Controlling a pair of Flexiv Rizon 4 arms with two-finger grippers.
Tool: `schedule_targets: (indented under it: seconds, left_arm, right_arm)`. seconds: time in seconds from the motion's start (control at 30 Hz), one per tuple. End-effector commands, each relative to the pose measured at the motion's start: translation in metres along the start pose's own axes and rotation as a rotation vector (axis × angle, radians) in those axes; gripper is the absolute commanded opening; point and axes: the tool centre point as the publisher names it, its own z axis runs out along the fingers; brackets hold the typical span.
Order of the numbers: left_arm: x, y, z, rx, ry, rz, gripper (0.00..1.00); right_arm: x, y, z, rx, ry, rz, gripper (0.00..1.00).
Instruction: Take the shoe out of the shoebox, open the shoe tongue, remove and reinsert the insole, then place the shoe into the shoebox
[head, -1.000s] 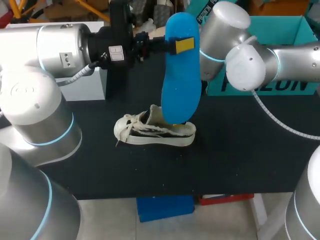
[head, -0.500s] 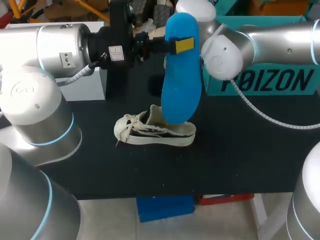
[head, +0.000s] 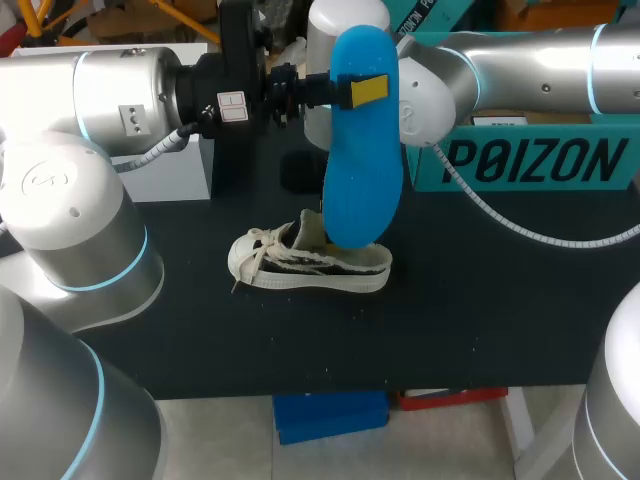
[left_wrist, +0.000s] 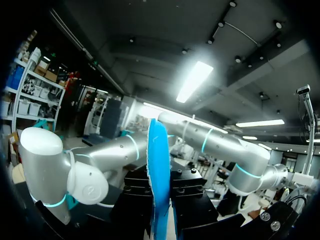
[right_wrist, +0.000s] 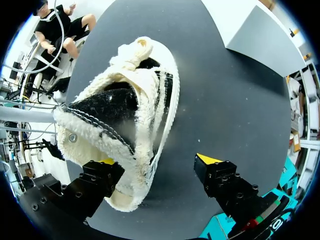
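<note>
My left gripper (head: 352, 90) is shut on a blue insole (head: 362, 170), which hangs upright with its lower end well above the table, only overlapping the shoe in the head view. In the left wrist view the insole (left_wrist: 159, 175) shows edge-on between the black fingers. The cream low-top shoe (head: 310, 264) lies on the black table, toe to the left. My right arm comes in from the right and passes behind the insole, so its gripper is hidden in the head view. In the right wrist view the right gripper (right_wrist: 157, 160) is open above the shoe (right_wrist: 125, 125): one finger sits by the heel, the other stands apart over bare table.
The teal shoebox (head: 530, 160) stands at the back right of the table. A white box (head: 175, 170) sits at the back left, behind my left arm, and shows in the right wrist view as the white box (right_wrist: 260, 35) beyond the shoe.
My right arm has swung left across the back of the table to behind the insole, uncovering the shoebox front. The left arm, insole and shoe have not moved.
</note>
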Motion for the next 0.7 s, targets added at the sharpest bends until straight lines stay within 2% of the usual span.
schedule_targets:
  seconds: [0.03,0.07,0.7]
  left_arm:
    - [0.0005,-0.0001,0.0011,-0.006,-0.002,-0.002,0.00]
    - [0.0005,-0.0001,0.0011,-0.006,-0.002,-0.002,0.00]
    - [0.0005,-0.0001,0.0011,-0.006,-0.002,-0.002,0.00]
  right_arm:
    - [0.0026,0.0022,-0.0001,0.021,-0.007,0.012,0.20]
    - [0.0031,0.0013,0.0003,0.013,-0.010,0.017,0.00]
    - [0.0033,0.0008,0.0006,-0.002,-0.008,0.024,0.00]
